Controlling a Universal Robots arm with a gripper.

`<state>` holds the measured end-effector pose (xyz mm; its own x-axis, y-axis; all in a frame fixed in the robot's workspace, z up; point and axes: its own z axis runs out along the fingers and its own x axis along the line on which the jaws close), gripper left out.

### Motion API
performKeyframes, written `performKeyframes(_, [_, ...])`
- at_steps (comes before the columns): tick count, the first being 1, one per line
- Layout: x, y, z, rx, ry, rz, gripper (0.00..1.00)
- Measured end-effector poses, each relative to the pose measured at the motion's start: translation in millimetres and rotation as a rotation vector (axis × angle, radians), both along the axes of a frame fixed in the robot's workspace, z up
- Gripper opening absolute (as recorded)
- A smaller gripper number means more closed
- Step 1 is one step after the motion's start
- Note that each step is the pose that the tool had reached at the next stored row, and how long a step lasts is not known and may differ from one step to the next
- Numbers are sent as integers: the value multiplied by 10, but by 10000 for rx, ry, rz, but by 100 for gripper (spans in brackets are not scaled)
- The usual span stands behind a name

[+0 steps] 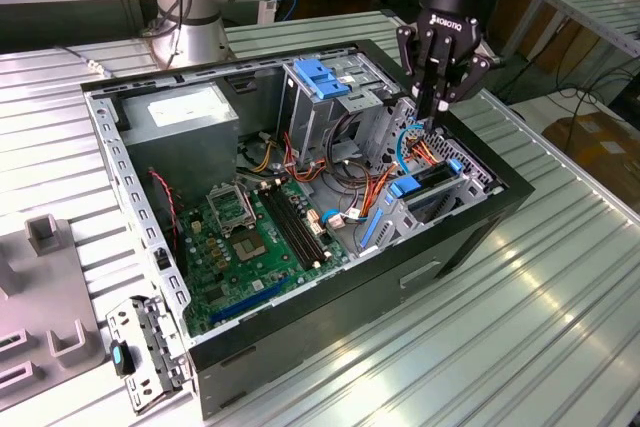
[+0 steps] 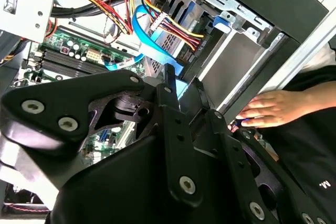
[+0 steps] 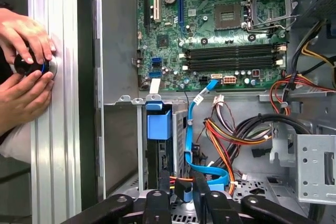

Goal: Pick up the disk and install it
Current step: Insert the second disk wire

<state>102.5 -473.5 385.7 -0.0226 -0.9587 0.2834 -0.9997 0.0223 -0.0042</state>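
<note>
Above the apparently installed disk hangs the end effector; grip partly open.

I see a ribbed, glossy metal desk. My gripper looks matt black; the disk has bright blue plastic rails.

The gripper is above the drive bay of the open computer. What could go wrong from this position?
1. The gripper hangs close to the blue cable and the coloured wires beside the disk; it might snag or pull them.
2. A person's hand rests beside the case, near the arm; a move could strike it.
</note>
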Motion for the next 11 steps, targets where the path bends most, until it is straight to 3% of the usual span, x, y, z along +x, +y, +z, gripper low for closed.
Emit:
performKeyframes(8, [0,58,-72,-477,0,-6,31])
performKeyframes(10, [0,86,-107,-660,0,-9,31])
performKeyframes(11, [1,92,-122,-712,0,-10,31])
